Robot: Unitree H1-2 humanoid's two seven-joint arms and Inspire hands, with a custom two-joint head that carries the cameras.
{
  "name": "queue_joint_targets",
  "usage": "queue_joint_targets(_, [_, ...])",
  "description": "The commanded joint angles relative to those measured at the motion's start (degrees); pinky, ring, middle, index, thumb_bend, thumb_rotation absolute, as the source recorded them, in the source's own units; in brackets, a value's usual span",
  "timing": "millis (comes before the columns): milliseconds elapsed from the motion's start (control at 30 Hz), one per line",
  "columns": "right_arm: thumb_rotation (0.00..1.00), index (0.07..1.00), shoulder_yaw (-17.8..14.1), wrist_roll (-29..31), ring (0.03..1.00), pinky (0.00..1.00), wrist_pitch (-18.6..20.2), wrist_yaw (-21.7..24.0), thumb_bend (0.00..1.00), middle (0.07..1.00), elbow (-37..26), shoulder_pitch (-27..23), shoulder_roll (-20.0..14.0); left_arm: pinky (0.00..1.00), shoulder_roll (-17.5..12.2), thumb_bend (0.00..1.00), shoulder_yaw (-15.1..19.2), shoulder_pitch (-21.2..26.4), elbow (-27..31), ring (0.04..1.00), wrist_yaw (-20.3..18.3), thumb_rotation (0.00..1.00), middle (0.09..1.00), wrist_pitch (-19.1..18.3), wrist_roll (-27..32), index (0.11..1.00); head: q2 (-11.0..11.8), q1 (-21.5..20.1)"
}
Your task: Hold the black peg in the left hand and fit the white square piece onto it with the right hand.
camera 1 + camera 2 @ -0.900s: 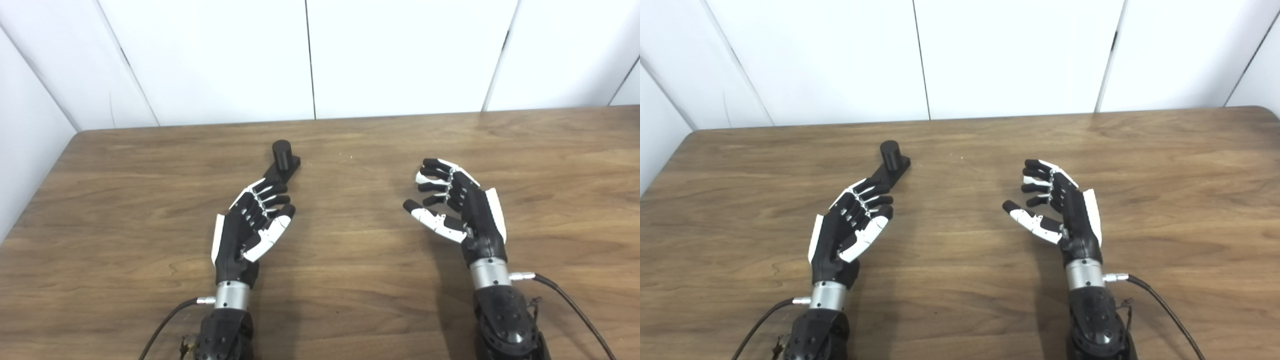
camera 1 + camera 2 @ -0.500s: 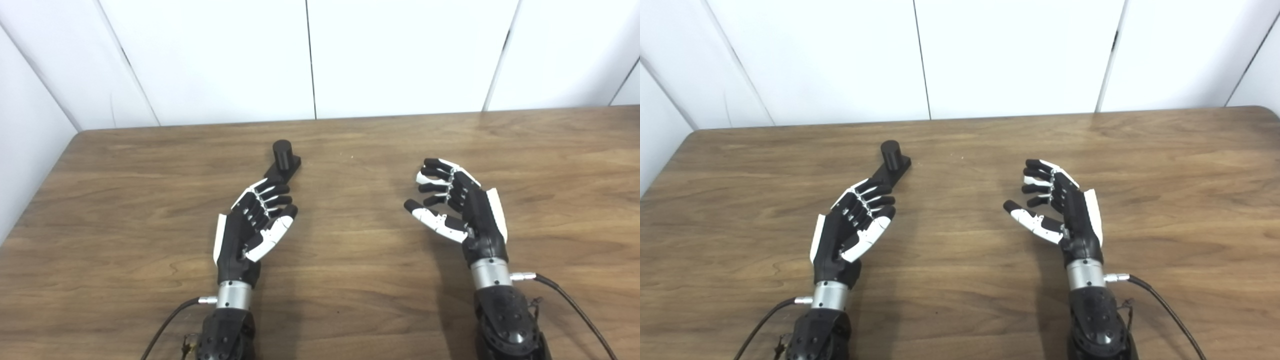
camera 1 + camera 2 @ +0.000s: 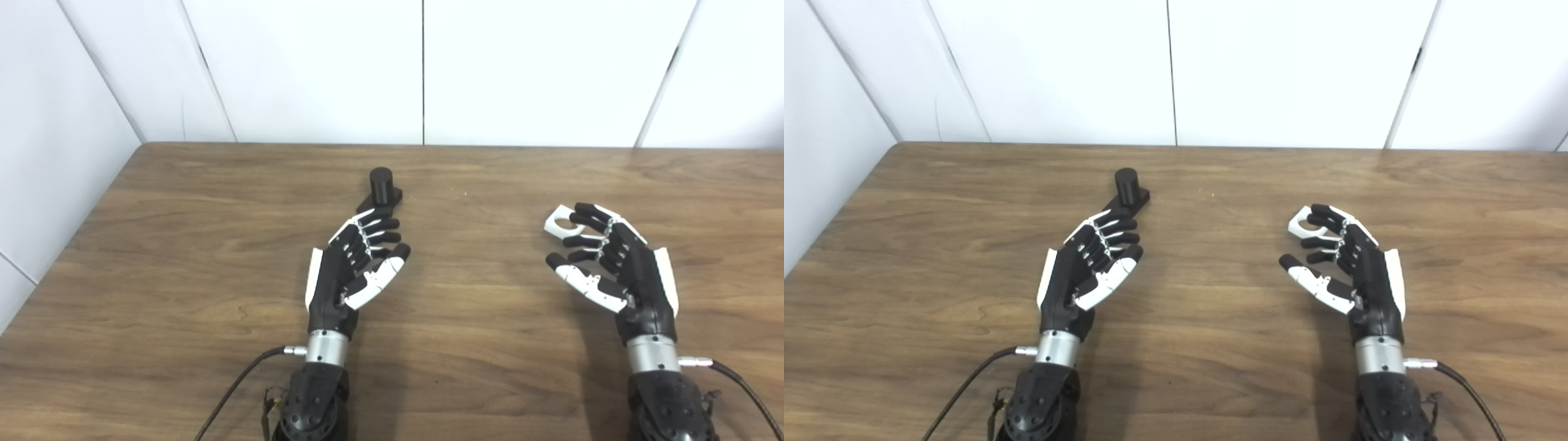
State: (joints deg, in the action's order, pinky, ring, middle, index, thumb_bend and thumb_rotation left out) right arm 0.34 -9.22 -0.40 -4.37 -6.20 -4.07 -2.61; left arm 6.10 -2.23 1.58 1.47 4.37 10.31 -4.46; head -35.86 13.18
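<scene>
The black peg (image 3: 381, 186), a short cylinder standing on a flat black base, is on the wooden table (image 3: 184, 245) left of centre. My left hand (image 3: 355, 269) lies just in front of it, open, its fingertips (image 3: 384, 222) almost at the base and holding nothing. The white square piece (image 3: 559, 224), with a round hole in it, lies on the table to the right. My right hand (image 3: 612, 269) is open with loosely curled fingers, and its fingertips are right beside the piece, partly covering its near edge.
White wall panels (image 3: 422, 67) rise behind the table's far edge, and another stands along the left side (image 3: 49, 153). Cables (image 3: 236, 386) trail from both wrists toward the near edge.
The whole picture has shifted to the right, so the camera has moved. The white piece shows more fully beyond my right fingertips. Both hands keep nearly the same pose.
</scene>
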Motion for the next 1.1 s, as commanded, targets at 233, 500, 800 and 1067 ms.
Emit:
queue_joint_targets(233, [0.02, 0.742, -0.05, -0.3, 0.601, 0.5, -3.25, -0.21, 0.54, 0.729, -0.9, -1.55, -0.33, 0.57, -0.62, 0.56, 0.18, 2.33, -0.25, 0.657, 2.26, 0.2, 0.698, 3.21, -4.66, 0.691, 0.05, 0.07])
queue_joint_targets(500, [0.05, 0.738, -0.05, -0.41, 0.602, 0.51, -3.01, -0.23, 0.54, 0.732, -0.24, -2.19, -0.62, 0.59, -1.87, 0.56, 0.68, 5.32, 0.54, 0.675, 6.13, 0.18, 0.709, 1.49, -12.25, 0.691, 0.35, -0.02])
queue_joint_targets(800, [0.03, 0.735, -0.18, -0.23, 0.606, 0.51, -2.99, -0.26, 0.55, 0.73, 0.31, -2.94, -0.61, 0.59, -4.08, 0.59, 0.73, 9.05, 1.26, 0.703, 8.72, 0.18, 0.733, -3.63, -21.13, 0.705, 0.65, -0.18])
queue_joint_targets(1067, [0.02, 0.737, -0.07, -1.07, 0.6, 0.5, -2.69, -0.46, 0.53, 0.728, 0.0, -3.21, -0.7, 0.64, -6.47, 0.65, -0.97, 11.89, 1.82, 0.739, 10.46, 0.23, 0.76, -10.67, -31.83, 0.716, 0.95, -0.63])
